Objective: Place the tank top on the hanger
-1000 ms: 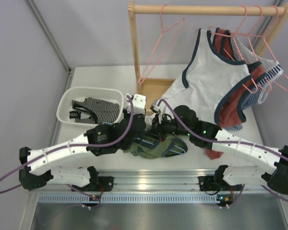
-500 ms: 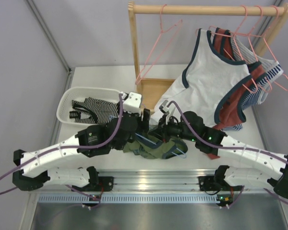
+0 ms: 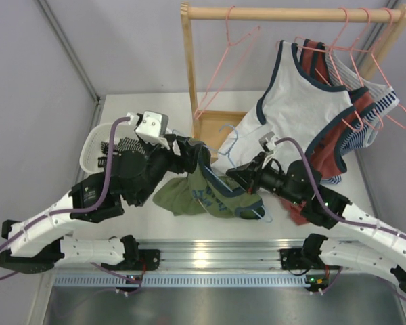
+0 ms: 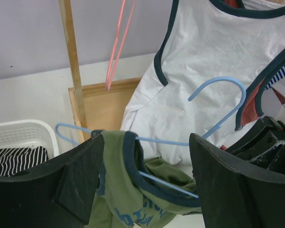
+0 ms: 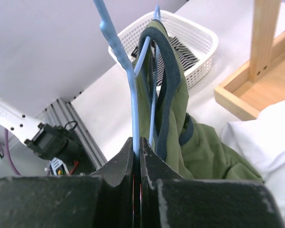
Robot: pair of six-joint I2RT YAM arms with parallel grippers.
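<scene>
Okay, table (image 3: 142, 108): bare strip at the back, between the wall and the wooden rack (image 3: 186, 68); the front centre is crowded by both arms. White top (image 3: 291, 108) hangs off the rack rail on the right, close behind the work area, with red and striped garments beside it. The white basket (image 3: 89, 150) sits at the left edge, half covered by the left arm in the top view.

The tank top (image 3: 203, 193) hangs between the two arms. One navy-trimmed strap is looped over the left shoulder of the hanger (image 4: 218, 95) and the rest is bunched below. Can't tell whether it touches the table.

Left claw (image 4: 146, 142) is spread wide, with the strap and the hanger wire in the gap and neither gripped. Right claw (image 5: 137, 142) is pinched tight on the hanger wire below the hook.

The hanger's right end sticks out of the fabric. Its hook overlaps the white top in the left wrist view.
</scene>
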